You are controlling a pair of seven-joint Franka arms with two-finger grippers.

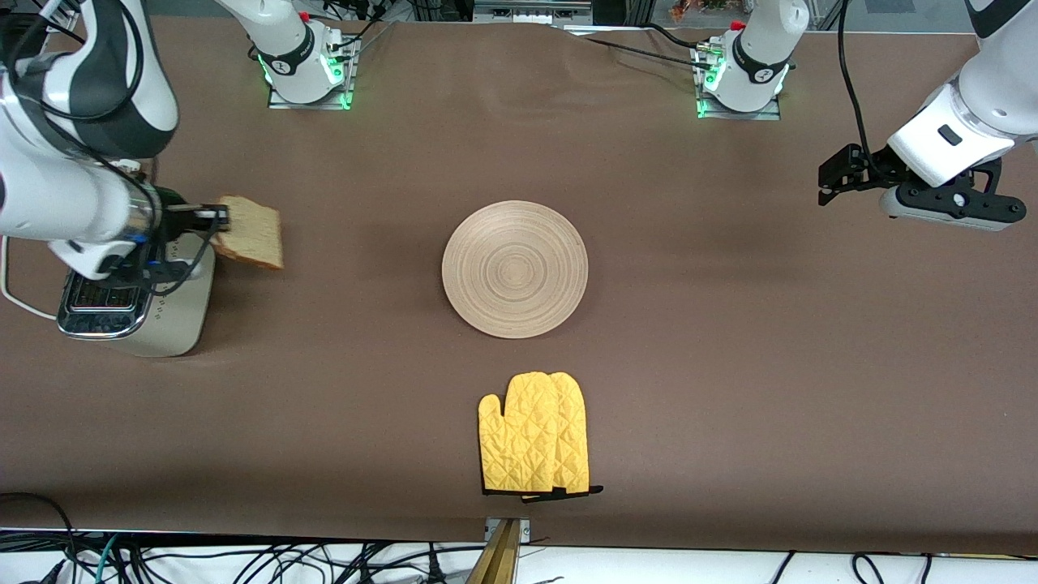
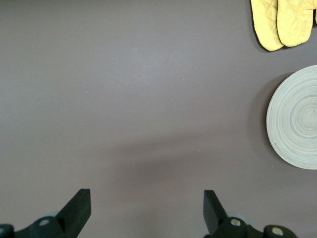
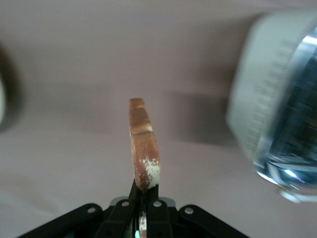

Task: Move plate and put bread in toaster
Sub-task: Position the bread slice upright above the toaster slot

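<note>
**Bread held in the air beside the toaster, plate lying mid-table**

On the brown table, the plate is lying flat near the middle, nothing on it, well apart from both arms. The left wrist view is catching its ringed edge too, with the cloth around it bare.

At the right arm's end of the table, the toaster is standing upright, its chrome top and slots facing up, a white cord trailing off its end. In the right wrist view it is showing only as a blur off to one side.

Nearer the front camera than the plate, a yellow oven mitt is lying flat, close to the table's edge.

The bread is hanging in the air just beside the toaster — pinched by one edge, standing on edge rather than flat, not over the slots.

The right gripper is clenching that slice, its fingers pressed tight on the crust. The left gripper is waiting over bare table toward the left arm's end — fingers spread wide, grasping nothing.
</note>
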